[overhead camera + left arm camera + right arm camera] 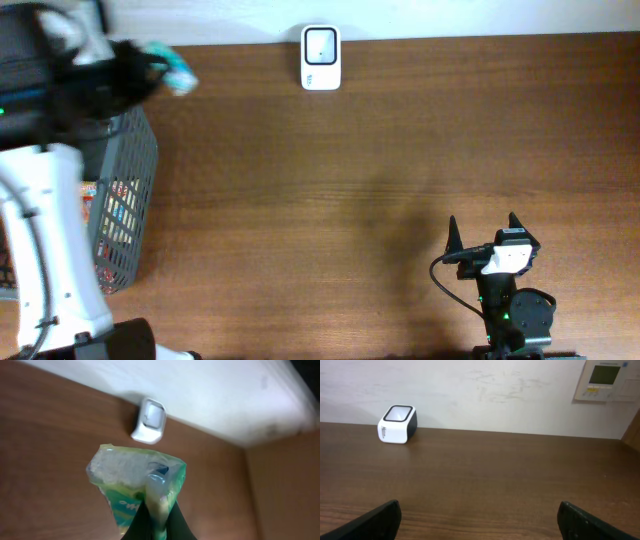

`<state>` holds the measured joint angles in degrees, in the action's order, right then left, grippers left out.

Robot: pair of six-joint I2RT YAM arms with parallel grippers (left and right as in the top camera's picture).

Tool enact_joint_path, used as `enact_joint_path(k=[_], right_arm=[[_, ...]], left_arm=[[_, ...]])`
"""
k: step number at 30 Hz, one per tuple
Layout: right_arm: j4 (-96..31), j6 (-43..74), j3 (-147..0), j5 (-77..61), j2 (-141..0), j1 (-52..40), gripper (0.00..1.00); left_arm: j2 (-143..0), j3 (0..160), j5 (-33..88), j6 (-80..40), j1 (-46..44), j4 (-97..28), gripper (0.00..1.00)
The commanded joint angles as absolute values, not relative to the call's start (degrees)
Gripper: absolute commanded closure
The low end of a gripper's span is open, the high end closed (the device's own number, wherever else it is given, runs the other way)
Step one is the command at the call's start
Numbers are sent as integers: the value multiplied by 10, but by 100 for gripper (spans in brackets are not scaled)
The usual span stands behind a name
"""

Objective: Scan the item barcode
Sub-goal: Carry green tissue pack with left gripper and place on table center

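**Desk:** Where is the item?

**Operator:** My left gripper point(159, 510) has it, a green and white packet point(135, 480). The two dark fingers are pinched tight on its lower seam, and the rest of the packet sticks out beyond the tips. From overhead it sits at the far left of the table point(350, 180), close to the wall and just past the far corner of the grey mesh basket point(125, 200). That part of the view is blurred, so I can't give you the exact edge.

**Desk:** And the scanner?

**Operator:** The white scanner point(321, 58) stands at the back edge of the table against the wall, with its pale, dark-framed window facing up. It's to the right of the packet and well apart from it. In the left wrist view it shows above the packet's top edge, nothing between them.

**Desk:** Any barcode showing?

**Operator:** I can't make one out, only green print and a clear patch.

**Desk:** What about the right side?

**Operator:** My right gripper point(495, 235) is near the front right of the table with its fingers spread wide and nothing between them. Its camera looks across bare wood to the scanner.

**Desk:** What's in the basket?

**Operator:** Some colourful packs point(110, 215) show through the mesh, but I can't tell what they are.
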<state>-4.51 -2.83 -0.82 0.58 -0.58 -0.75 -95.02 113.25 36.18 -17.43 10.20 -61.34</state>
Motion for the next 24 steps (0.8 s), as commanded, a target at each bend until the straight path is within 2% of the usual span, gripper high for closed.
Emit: enact_joint_path(k=[1,6,9,11,12,13,14,15,19,24], right_arm=[[-47,-27,-3,7,-2,-11,2],[-47,-27,-3,7,-2,-11,2],[-47,-27,-3,7,-2,-11,2],[-47,-28,-3,7,-2,-11,2],[-47,-27,-3,7,-2,-11,2],[-47,-27,-3,7,-2,-11,2],[-47,-27,-3,7,-2,-11,2],[-47,-27,-3,7,-2,-11,2],[-47,-27,-3,7,-2,-11,2],[-47,-27,-3,7,-2,-11,1]], left_arm=[[-967,1134,229,-93,-56,-625,100],[-1117,1133,74,-93,-254,-620,100],[-1204,1133,75,-98,-307,-614,100],[-1264,1133,93,-98,-341,-613,96],[-1281,1133,94,-100,-355,-613,91],[-1295,1133,94,-100,-373,-607,57],[-1298,1133,93,-100,-383,-602,9],[-1298,1135,92,-99,-390,-596,1],[-1297,1265,66,-91,-366,-681,1],[-1297,1650,-86,-91,-236,-896,1]])
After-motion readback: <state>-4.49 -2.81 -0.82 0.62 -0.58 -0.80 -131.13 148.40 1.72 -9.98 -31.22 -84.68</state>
